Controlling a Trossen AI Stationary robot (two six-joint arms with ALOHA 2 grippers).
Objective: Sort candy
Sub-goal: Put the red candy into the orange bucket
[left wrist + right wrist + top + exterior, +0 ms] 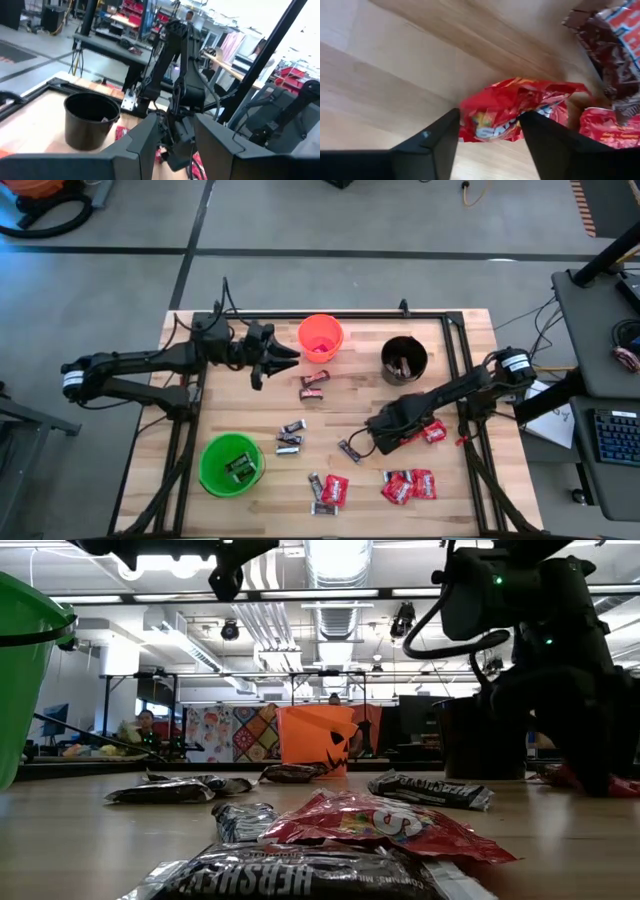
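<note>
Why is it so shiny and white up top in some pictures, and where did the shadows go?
Low view: the ceiling lights glare white, so the right arm looks like a black shape. Left wrist view: the far background washes out white. High view: even light, hardly any shadows on the table.

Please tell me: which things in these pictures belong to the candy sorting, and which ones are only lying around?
Belonging to the job:
- red packets
- dark mini bars
- orange cup, green cup, black cup
- right tool, a red packet between its fingers
- left tool, raised beside the orange cup

Only lying about:
- keyboard on the side desk
- cables beyond the table
</note>
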